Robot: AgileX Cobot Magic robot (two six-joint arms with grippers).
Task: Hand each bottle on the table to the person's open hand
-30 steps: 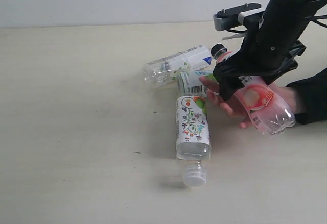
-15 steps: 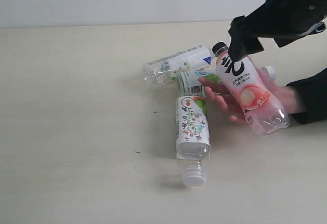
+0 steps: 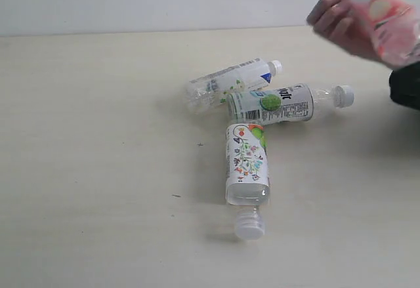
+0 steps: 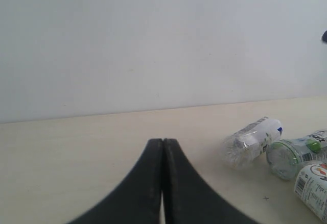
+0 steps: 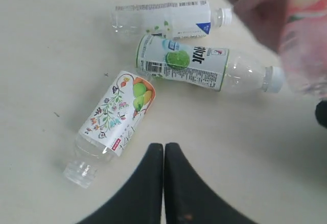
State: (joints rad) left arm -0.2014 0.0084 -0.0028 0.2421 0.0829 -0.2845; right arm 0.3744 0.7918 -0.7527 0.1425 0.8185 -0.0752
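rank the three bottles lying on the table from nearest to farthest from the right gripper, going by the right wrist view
1. floral-label bottle, just ahead of the right gripper.
2. green-dot-label bottle, middle of the group.
3. slim white-label bottle, behind it, on the far side.

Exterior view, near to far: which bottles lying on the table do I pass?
floral-label bottle → green-dot-label bottle → slim white-label bottle. The pink bottle is held aloft in the person's hand, so it is left out.
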